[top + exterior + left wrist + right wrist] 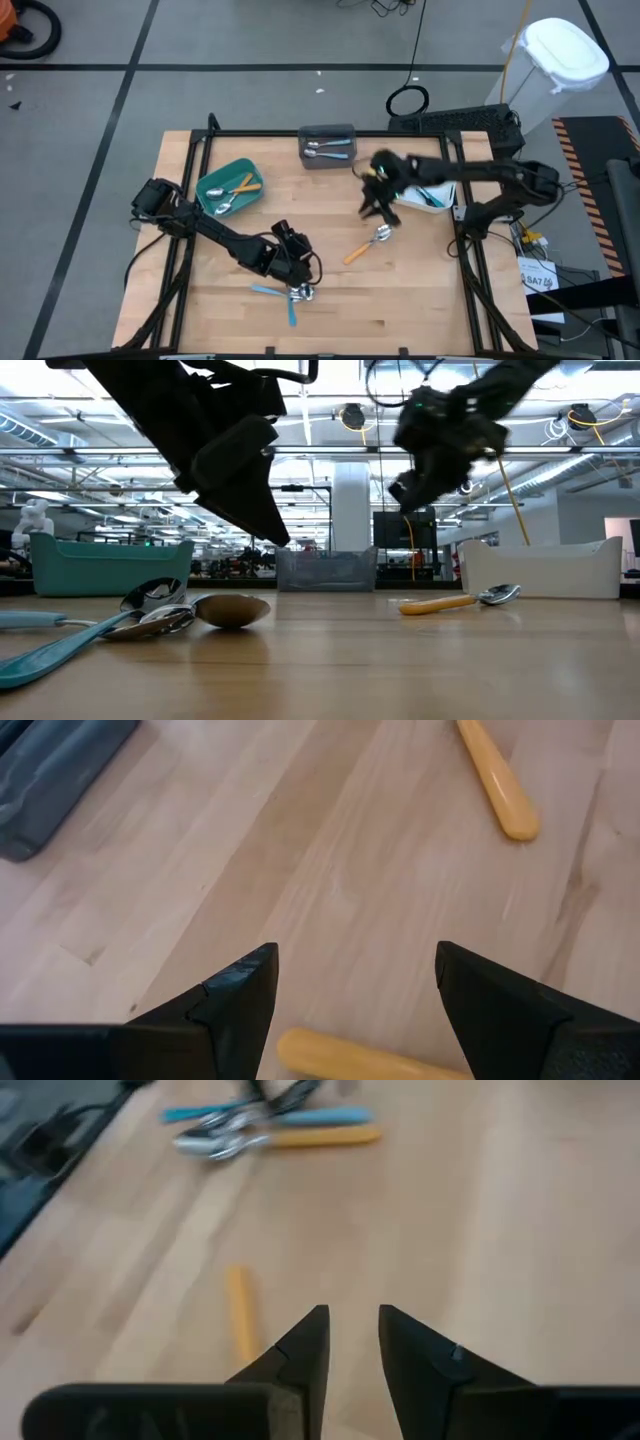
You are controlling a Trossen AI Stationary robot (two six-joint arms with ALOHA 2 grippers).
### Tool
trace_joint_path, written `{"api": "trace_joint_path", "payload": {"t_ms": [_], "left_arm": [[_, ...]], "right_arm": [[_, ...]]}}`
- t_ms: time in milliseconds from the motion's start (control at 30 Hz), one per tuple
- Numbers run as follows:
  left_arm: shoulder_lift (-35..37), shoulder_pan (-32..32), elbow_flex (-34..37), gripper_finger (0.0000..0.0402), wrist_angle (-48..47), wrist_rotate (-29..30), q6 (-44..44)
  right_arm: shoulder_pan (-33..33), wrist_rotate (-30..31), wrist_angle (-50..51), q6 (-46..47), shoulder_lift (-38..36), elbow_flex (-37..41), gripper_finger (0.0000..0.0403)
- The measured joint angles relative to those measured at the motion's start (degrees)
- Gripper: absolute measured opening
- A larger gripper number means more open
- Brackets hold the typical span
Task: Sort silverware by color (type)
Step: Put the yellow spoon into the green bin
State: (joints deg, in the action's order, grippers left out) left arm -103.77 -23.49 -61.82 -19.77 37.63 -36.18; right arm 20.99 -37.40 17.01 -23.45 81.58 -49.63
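Observation:
A small pile of silverware [291, 293] lies near the table's front: silver spoon heads [152, 602], blue handles [55, 647] and an orange handle [340, 1060]. My left gripper [297, 270] hovers just over it, open, a finger on each side of that orange handle without touching it. An orange-handled spoon [368, 243] lies alone at mid-table, flat on the wood. My right gripper [378, 208] hangs in the air beyond that spoon, near the white bin; its fingers [310, 1342] stand a narrow gap apart with nothing between them.
A teal bin [215, 180] at the far left holds an orange-handled piece and a spoon. A grey bin [328, 133] at the far middle holds blue-handled pieces. A white bin [441, 207] at the right holds a blue-handled piece. Bare wood lies between the pile and the lone spoon.

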Motion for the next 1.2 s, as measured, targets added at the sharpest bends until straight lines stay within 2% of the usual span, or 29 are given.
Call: {"api": "trace_joint_path", "payload": {"t_ms": [100,267,400,533,800,967,1033,1200], "left_arm": [[0.0,-0.2,0.0,0.0268,-0.9,0.0,0.4],[0.0,0.0,0.0,0.0268,-1.1,-4.4,5.5],[0.0,0.0,0.0,0.0268,-1.2,-11.2,13.2],[0.0,0.3,-1.4,0.0268,-3.1,-18.7,19.2],[0.2,1.4,-7.1,0.0268,-10.4,-20.9,28.6],[0.2,2.9,-7.1,0.0267,-10.9,-26.0,34.1],[0.2,3.0,-7.1,0.0258,-11.0,-27.1,35.3],[0.1,2.6,-7.1,0.0219,-12.5,-27.3,37.6]], "right_arm": [[-5.7,1.8,-6.6,4.9,-3.8,7.8,0.0086],[-15.2,12.8,-13.9,13.4,-8.0,15.0,0.0086],[-20.5,17.6,-14.4,16.6,-8.9,15.3,0.0086],[-23.8,18.1,-15.9,17.3,-8.8,15.4,0.0086],[-29.3,25.6,-15.9,19.9,-8.0,15.4,0.0086],[-32.9,25.7,-15.9,21.3,-6.6,15.4,0.0086],[-34.7,26.0,-15.7,23.0,-6.0,15.6,0.0086],[-38.5,31.7,-16.3,25.4,-4.3,15.6,0.0086]]}}
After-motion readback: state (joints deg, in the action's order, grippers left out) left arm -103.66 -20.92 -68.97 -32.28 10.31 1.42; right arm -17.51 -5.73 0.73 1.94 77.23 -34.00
